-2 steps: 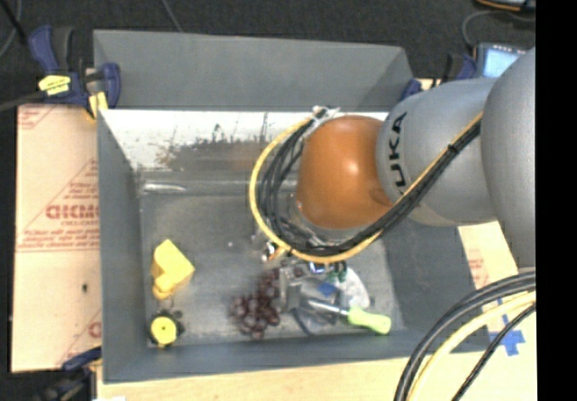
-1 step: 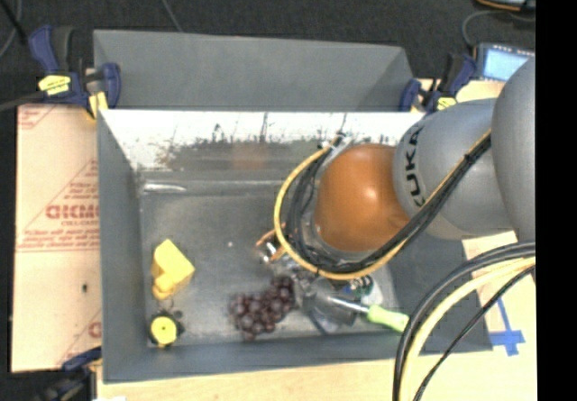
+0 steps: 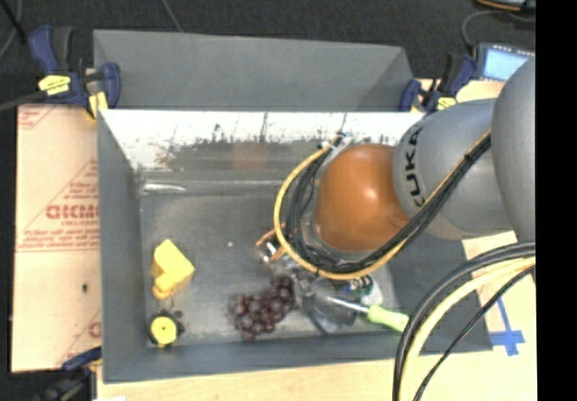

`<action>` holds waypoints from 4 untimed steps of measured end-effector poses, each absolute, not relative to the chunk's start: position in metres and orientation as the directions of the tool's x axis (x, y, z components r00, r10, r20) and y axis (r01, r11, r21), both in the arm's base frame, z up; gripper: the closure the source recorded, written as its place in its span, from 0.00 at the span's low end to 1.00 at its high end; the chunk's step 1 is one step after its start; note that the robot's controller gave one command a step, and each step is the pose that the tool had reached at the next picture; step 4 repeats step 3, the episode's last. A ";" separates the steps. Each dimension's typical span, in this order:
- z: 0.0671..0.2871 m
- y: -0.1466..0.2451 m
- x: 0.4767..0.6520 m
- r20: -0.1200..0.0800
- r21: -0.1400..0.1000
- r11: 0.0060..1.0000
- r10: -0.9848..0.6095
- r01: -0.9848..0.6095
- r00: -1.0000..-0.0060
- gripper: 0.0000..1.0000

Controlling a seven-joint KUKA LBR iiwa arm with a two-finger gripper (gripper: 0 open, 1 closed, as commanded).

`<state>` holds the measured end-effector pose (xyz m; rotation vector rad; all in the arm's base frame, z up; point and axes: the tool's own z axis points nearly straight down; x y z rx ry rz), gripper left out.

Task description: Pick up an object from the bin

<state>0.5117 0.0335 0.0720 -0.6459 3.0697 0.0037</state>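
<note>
My gripper [image 3: 273,253] is low in the bin's middle, mostly hidden under the arm's orange cover, with a small metal part of it showing at the cover's lower left. Just below it lies a dark purple bunch of toy grapes [image 3: 262,309]. To the right of the grapes, under the gripper's right side, rests a clear plastic thing with a light green handle [image 3: 374,313]. I cannot see anything held in the gripper.
A yellow block-like toy [image 3: 170,268] lies at the bin's left, with a small yellow round piece [image 3: 163,330] near the front left corner. The arm and its cables cover the bin's right half.
</note>
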 end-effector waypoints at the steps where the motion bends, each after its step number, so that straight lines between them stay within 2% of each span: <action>1: 0.111 0.031 0.511 0.003 0.004 0.903 -0.430 -0.430 -0.903 1.00; 2: 0.173 0.026 0.515 -0.002 0.002 0.901 -0.434 -0.434 -0.901 1.00; 3: 0.205 0.013 0.509 -0.002 0.001 0.904 -0.427 -0.427 -0.904 1.00; 4: 0.205 0.013 0.509 -0.002 0.001 0.904 -0.427 -0.427 -0.904 1.00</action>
